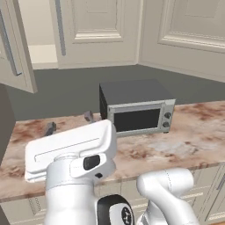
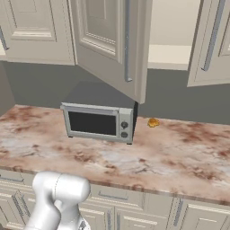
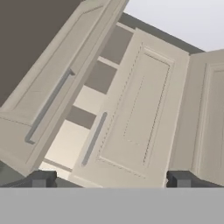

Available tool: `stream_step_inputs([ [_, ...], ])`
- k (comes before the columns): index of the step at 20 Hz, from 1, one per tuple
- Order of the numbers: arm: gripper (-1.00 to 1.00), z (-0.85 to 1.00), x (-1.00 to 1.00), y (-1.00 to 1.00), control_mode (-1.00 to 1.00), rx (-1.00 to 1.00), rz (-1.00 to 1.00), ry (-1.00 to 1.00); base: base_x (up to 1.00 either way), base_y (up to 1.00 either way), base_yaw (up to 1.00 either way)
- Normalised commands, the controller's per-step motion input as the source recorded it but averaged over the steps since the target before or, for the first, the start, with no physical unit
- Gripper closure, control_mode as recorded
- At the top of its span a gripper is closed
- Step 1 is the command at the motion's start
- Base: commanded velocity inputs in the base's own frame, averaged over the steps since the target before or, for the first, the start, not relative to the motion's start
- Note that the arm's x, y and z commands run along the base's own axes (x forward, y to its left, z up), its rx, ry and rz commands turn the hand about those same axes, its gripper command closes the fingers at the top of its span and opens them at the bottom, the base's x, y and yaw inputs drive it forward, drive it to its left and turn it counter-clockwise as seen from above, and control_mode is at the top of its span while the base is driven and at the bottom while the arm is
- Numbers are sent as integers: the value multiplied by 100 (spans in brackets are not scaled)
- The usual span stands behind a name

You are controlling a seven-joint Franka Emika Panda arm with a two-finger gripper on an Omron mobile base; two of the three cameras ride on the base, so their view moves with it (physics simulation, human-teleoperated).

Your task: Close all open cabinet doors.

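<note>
While the arm sits low in front of the counter (image 1: pixel 193 136), its gripper (image 3: pixel 109 178) has the jaws wide apart and holds nothing; the two dark tips point up toward the upper cabinets without touching anything.

Nearest on the counter: toaster oven (image 2: pixel 99 120), door shut, and a small orange-brown item (image 2: pixel 153 122) just beside its right rear corner, identity unclear. The two small dark shapes left of the oven are the gripper's own fingertips.

Above and behind: three cabinet doors stand open over two cabinets.
- Right door: swung out, grey bar handle facing the room.
- Left door: swung out over the toaster oven; its lower edge hangs above the oven's top.
- Between them, pale shelves (image 3: pixel 83 118) are exposed; they look bare from here.
- Another door further along, at the far left, stands open.

Progress, as judged: nothing visibly closed yet on these cabinets; all three leaves remain to be pushed shut. The gripper is well apart from any door, so the approach itself is not begun. Likely first target is whichever leaf is nearest the hand; cannot tell which from these views.
</note>
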Motion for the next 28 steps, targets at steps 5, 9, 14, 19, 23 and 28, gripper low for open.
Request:
stream_step_inputs([
  [5, -100, -14, 1, 16, -100, 0, 5, -15, 0, 0, 0],
  [9, -100, -3, 3, 21, -100, 0, 4, -11, 0, 0, 0],
  [14, -100, 0, 3, 21, -100, 0, 3, -1, 0, 0, 0],
  [19, -100, 0, 37, 2, -100, 2, 0, -1, 0, 0, 0],
  [23, -100, 0, 54, 2, -100, 2, 0, 0, 0, 0, 0],
  [28, -100, -4, 43, 30, -100, 0, 0, 0, 0, 0, 0],
])
